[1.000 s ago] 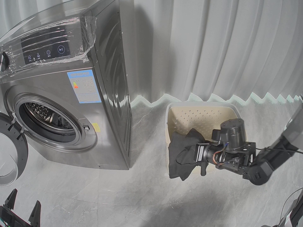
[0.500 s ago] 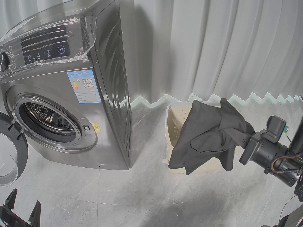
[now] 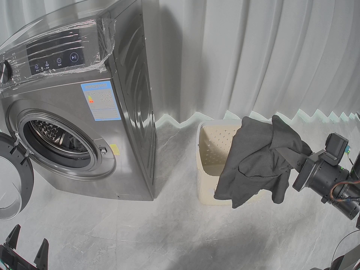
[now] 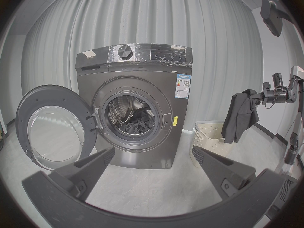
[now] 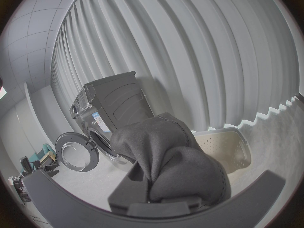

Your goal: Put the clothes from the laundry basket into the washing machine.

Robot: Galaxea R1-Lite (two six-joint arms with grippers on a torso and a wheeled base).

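Note:
A dark grey garment (image 3: 258,162) hangs in the air over the cream laundry basket (image 3: 208,147), held up by my right gripper (image 3: 296,157), which is shut on its top. The same garment (image 5: 171,155) drapes over the right fingers, and from the left wrist it appears as a hanging cloth (image 4: 241,114). The silver washing machine (image 3: 75,94) stands at the left with its round door (image 3: 11,184) swung open. Dark clothes (image 4: 137,125) lie in the drum. My left gripper (image 3: 26,244) is low at the front left, open and empty.
White curtains (image 3: 243,49) hang behind the machine and basket. The pale stone floor (image 3: 168,229) stretches between machine and basket. The open door sticks out toward the left arm.
The right arm lifted the garment out of the basket and swung right and up; it now hangs a little farther right. The view has shifted slightly. The left gripper stayed still.

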